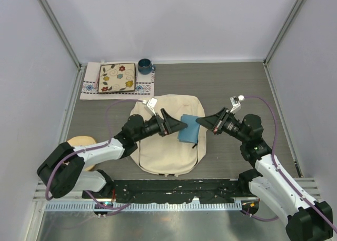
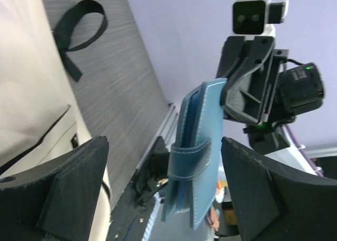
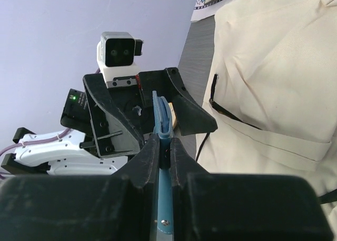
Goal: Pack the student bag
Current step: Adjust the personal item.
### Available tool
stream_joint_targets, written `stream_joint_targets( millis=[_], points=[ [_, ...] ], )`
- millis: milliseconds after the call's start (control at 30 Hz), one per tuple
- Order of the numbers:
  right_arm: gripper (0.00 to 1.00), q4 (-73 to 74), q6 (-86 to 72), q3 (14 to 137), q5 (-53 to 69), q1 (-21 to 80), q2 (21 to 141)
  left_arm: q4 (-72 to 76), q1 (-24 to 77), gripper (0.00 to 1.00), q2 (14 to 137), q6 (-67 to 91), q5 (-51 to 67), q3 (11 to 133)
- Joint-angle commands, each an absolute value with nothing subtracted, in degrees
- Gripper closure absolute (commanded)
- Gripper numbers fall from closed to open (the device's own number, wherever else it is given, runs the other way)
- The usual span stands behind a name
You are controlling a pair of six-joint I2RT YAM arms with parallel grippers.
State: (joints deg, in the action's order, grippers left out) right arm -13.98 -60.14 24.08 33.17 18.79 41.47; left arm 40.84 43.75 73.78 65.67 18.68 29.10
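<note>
Status: we're in mid-air over the student bag (image 1: pixel 166 146), which lies flat on the table (image 1: pixel 237 88) between the two arms, centre of the top view, pocket side up. Right gripper (image 1: pixel 208 122) has its pads (image 3: pixel 145 157) clamped on one edge of a flat blue case (image 1: pixel 188 127) with a strap across it. It holds the case on edge above the bag's right half, and the case looks clear of the fabric. Left gripper (image 1: pixel 176 124) sits at the opposite side of the case, fingers (image 2: pixel 73 193) spread wide with the case standing in the gap between them. Neither finger touches it in the left wrist view. We read this as a handover step: one item carried by the right arm alone, not yet in the bag. We can't tell whether the main compartment or the pocket zip (image 3: pixel 231 114) is open, since no view shows a clear mouth. Next move calls for the left arm to close on the case and take hold of it. The right arm then lets go of the case in mid-air as the left takes it. Risks as we see them: the thin edge grip could let the case pivot, and the soft fabric may fold shut. Patterned mat (image 1: pixel 118 78) and dark cup (image 1: pixel 145 67) at far left are well apart from all this.
</note>
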Motion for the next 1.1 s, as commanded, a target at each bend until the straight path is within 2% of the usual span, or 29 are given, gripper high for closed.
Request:
stream_joint_targets(
  millis=[0, 67, 300, 433, 467, 533, 567, 633, 667, 700, 767, 867, 1067],
  points=[
    [0.99, -17.75, -60.47, 24.26, 32.43, 19.16, 40.52, 55.62, 43.68, 0.13, 75.76, 70.13, 21.71, 29.09],
    [0.99, -17.75, -60.47, 24.26, 32.34, 19.16, 40.60, 56.51, 43.86, 0.18, 76.11, 70.40, 22.23, 29.27],
    [0.98, -18.28, -60.38, 24.26, 31.99, 19.16, 41.22, 57.57, 44.73, 0.49, 76.73, 70.49, 24.69, 30.06],
    [0.97, -18.54, -60.38, 24.17, 31.82, 19.25, 41.49, 58.27, 45.44, 0.58, 77.78, 70.58, 26.63, 31.02],
    [0.95, -18.46, -60.38, 24.17, 31.64, 19.16, 41.57, 58.62, 45.70, 0.65, 77.96, 70.58, 26.80, 31.11],
    [0.94, -18.46, -60.38, 24.08, 31.73, 19.16, 41.57, 58.80, 45.79, 0.71, 78.48, 70.75, 27.42, 31.46],
    [0.90, -18.28, -60.21, 24.08, 31.64, 19.16, 41.40, 58.80, 45.97, 0.77, 78.49, 70.75, 27.42, 31.46],
    [0.80, -17.49, -59.59, 24.00, 31.46, 19.16, 40.87, 58.80, 45.97, 0.81, 78.49, 70.84, 27.42, 31.38],
    [0.65, -16.36, -59.07, 24.08, 31.46, 19.16, 40.61, 58.80, 45.88, 0.89, 78.40, 70.75, 27.25, 31.38],
    [0.60, -15.56, -58.63, 24.08, 31.20, 19.16, 40.34, 58.45, 45.88, 0.91, 78.14, 70.66, 26.99, 31.20],
    [0.47, -11.98, -57.57, 24.26, 31.03, 19.16, 39.21, 56.87, 45.88, 0.93, 77.09, 69.53, 26.46, 31.29],
    [0.39, -7.67, -55.64, 23.91, 30.85, 19.16, 37.36, 51.35, 45.88, 0.93, 74.72, 66.63, 25.58, 32.08],
    [0.36, -8.34, -57.13, 21.45, 34.45, 19.25, 34.72, 35.89, 45.79, 0.91, 69.62, 59.52, 22.77, 34.98]
  ],
)
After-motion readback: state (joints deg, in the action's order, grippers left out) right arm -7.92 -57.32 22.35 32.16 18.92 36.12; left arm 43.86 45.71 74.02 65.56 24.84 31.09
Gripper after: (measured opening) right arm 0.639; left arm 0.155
